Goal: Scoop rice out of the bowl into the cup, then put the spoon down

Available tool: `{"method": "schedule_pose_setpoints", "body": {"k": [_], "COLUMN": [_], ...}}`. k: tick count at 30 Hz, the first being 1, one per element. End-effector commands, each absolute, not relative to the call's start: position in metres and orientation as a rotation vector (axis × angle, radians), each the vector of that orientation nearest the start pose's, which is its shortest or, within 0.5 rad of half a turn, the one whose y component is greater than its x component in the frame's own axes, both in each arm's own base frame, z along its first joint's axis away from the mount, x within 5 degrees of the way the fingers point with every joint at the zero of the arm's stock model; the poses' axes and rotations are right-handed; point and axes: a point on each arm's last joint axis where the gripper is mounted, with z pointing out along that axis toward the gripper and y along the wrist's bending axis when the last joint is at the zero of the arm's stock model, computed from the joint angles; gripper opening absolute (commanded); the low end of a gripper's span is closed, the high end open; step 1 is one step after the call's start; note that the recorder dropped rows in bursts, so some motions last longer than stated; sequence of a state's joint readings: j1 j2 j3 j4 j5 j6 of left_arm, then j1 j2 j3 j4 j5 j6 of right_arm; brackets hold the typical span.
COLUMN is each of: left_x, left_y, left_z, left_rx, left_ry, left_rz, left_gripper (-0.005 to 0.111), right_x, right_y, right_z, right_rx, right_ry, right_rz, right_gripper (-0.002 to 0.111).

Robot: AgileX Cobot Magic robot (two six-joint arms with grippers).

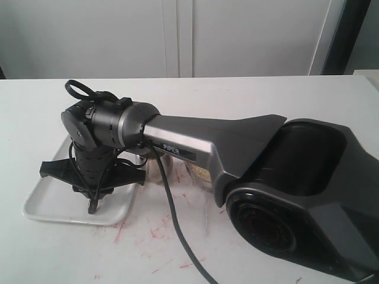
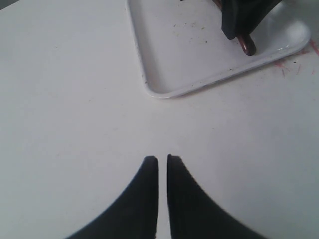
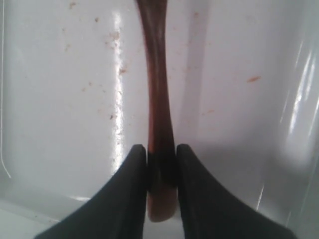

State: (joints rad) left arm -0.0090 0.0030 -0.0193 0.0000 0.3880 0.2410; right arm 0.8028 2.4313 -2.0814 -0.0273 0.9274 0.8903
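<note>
Exterior view: the right arm extends over the white tray (image 1: 47, 201), jaws pointing down, with the spoon (image 1: 93, 206) tip below them. Rice (image 1: 200, 172) is glimpsed behind the arm.
Left wrist view: left jaws closed to a slit, empty, above the desk (image 2: 75, 124).
Right wrist view: right jaws clamp the spoon handle over the tray.

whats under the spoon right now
The white tray: its bare floor, with a few reddish specks, lies beneath the spoon, which the right gripper clamps by the handle. The scoop end runs out of the wrist view, so whether it touches the tray is hidden.
</note>
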Motion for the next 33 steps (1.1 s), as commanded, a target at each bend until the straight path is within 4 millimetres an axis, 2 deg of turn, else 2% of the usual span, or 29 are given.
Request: {"method": "schedule_pose_setpoints", "body": {"k": [1,10,14,20,27,33], "left_x": [0.051,0.051,0.051,0.051,0.051,0.051], "left_y": [-0.001,-0.001,-0.001,-0.001,-0.001,-0.001], "left_z": [0.178,0.178,0.178,0.178,0.178,0.178], "left_rx": [0.235,0.235,0.235,0.235,0.235,0.235], "left_ry": [1.888,1.888,1.888,1.888,1.888,1.888], "left_rz": [0.151,0.151,0.151,0.151,0.151,0.151], "left_gripper": [0.014,0.014,0.014,0.014,0.014,0.014], "right_x": [0.366,0.366,0.365,0.365,0.366,0.363], "right_y": [0.371,0.371,0.371,0.371,0.372,0.369], "right_z": [0.148,0.148,0.148,0.148,0.174,0.218], "right_rx": [0.077,0.077,0.082,0.084,0.082,0.067], "right_ry": [2.839,2.839,2.842,2.844,2.778,2.691], "right_rz": [0.373,0.373,0.379,0.382,0.461,0.549], "right_gripper": [0.003,0.027,0.031,0.031,0.031,0.031]}}
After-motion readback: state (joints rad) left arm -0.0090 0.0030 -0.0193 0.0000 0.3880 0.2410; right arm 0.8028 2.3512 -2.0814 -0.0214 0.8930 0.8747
